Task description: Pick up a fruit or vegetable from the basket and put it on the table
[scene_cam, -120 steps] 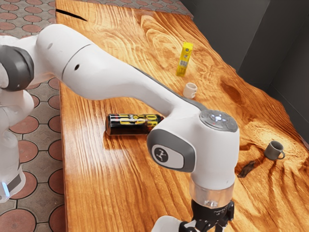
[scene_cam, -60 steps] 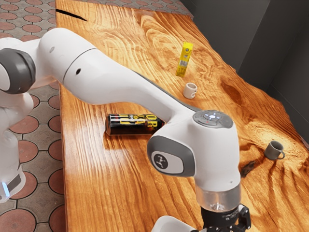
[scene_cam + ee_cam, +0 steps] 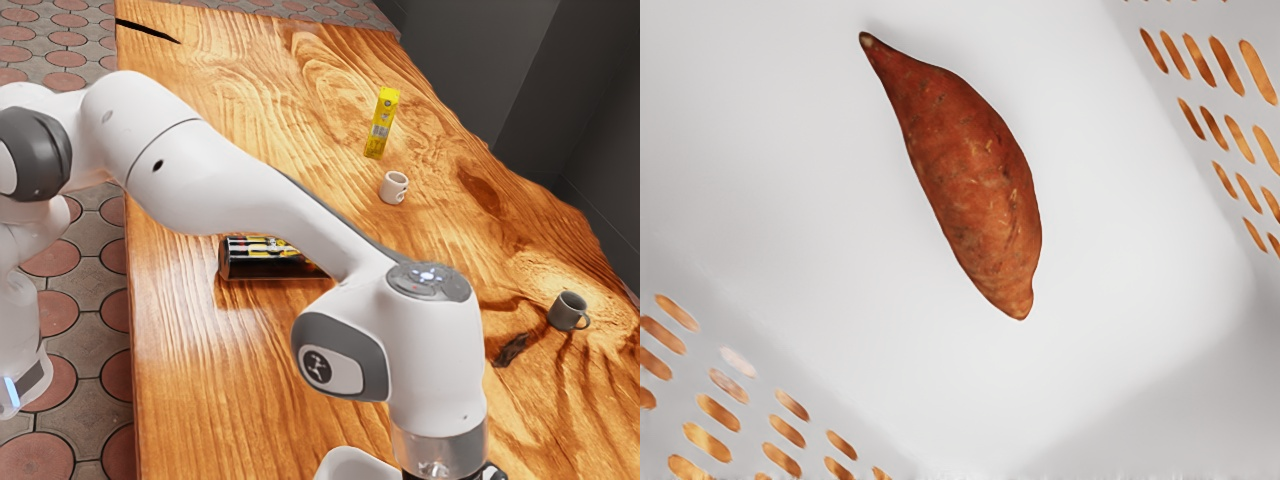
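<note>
The shiny wood table (image 3: 220, 400) has swirls, near a dark grey wall (image 3: 460, 80) and spotty floor (image 3: 85, 400). I can't tell if the gripper (image 3: 494, 473) is pinched together.

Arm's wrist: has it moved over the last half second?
Yes: against the unmoved basket, the wrist has shifted down the exterior view and slightly to the exterior view's left.

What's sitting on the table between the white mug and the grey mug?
Nothing: in the exterior view, only bare wooden tabletop lies between the white mug and the grey mug.
</note>
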You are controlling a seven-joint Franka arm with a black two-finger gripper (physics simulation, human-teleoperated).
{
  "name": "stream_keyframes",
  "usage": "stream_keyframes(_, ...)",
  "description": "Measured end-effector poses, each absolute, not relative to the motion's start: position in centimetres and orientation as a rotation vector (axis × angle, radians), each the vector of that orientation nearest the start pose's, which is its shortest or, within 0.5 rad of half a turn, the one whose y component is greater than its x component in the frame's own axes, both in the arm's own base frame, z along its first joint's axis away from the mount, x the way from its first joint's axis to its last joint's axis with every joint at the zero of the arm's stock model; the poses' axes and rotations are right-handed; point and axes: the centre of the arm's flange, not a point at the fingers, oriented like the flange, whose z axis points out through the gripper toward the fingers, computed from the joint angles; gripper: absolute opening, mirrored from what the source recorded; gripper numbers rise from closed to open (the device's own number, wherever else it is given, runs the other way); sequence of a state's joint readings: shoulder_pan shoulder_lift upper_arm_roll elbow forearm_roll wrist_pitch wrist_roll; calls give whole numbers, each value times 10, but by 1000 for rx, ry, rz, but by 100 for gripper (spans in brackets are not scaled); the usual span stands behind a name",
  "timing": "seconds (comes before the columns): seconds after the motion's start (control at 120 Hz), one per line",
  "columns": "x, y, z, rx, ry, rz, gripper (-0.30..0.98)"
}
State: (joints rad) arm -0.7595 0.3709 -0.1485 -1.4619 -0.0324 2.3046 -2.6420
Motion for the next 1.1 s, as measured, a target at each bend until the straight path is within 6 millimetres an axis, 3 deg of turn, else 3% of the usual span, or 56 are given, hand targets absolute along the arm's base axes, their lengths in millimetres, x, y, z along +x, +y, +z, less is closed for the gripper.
stream_keyframes(0.225, 439, -536, 504, 1718, 2122, -237, 69)
stream_keyframes(0.425, 460, -534, 463, 1701, 2175, -257, 69)
stream_keyframes(0.708, 462, -541, 452, 1696, 2158, -277, 69)
stream_keyframes(0.842, 479, -534, 429, 1686, 2186, -287, 68)
stream_keyframes(1.1, 491, -534, 419, 1761, 2092, -314, 64)
